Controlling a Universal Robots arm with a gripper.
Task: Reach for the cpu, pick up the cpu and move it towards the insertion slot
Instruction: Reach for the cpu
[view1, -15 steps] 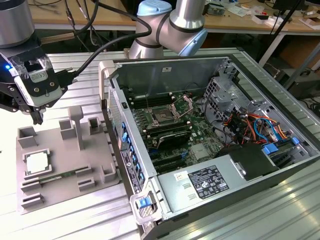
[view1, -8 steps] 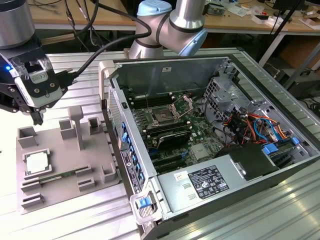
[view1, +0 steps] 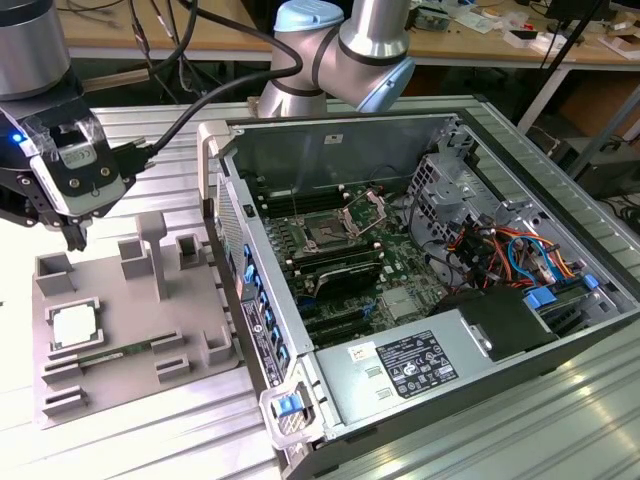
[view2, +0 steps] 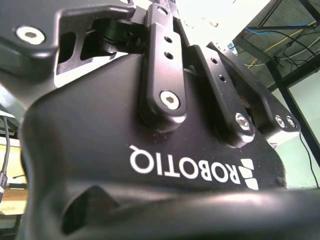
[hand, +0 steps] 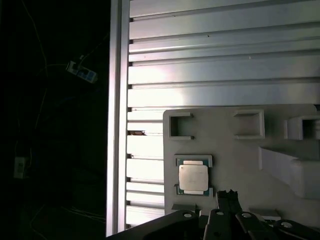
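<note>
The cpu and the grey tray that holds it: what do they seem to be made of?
The cpu: its top looks like metal, silvery-white and matte, catching the light evenly; the thin blue-green rim around it may be board material. The grey tray: probably plastic, matte and uniform in colour, with blocky walls and recesses; whether it was moulded or printed cannot be told.

1. The cpu (view1: 76, 325) has a silvery-white top with a thin blue-green rim.
2. The tray (view1: 130, 316) under it is plain matt grey.
3. The gripper (view1: 72, 236) is black, with white lettering (view2: 192, 172) on its body in the second wrist view.
4. The insertion slot (view1: 325, 232) is a dark square in a shiny metal frame, set on a green board (view1: 400, 260).
5. The table (hand: 225, 60) is silver, striped with parallel grooves.
6. The arm (view1: 375, 40) is silver with pale blue caps.
7. The cables (view1: 515, 245) at the exterior view's right are orange, red and blue.
</note>
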